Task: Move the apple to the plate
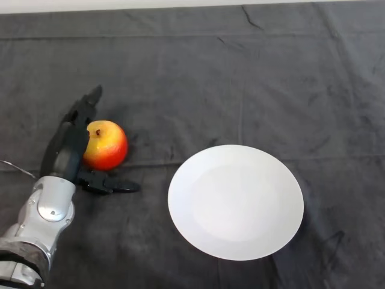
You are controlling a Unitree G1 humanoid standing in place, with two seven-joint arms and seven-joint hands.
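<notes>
A red and yellow apple (107, 145) sits stem-up on the dark cloth at the left. My left hand (67, 150) lies against the apple's left side, its fingers stretched out along the far left of the fruit and its thumb lying on the cloth just in front of it. The fingers look straight, not curled round the apple. A white round plate (236, 201) rests on the cloth to the right of the apple, with nothing on it and a gap of cloth between the two.
The dark wrinkled cloth (240, 78) covers the whole table; its far edge runs along the top of the view.
</notes>
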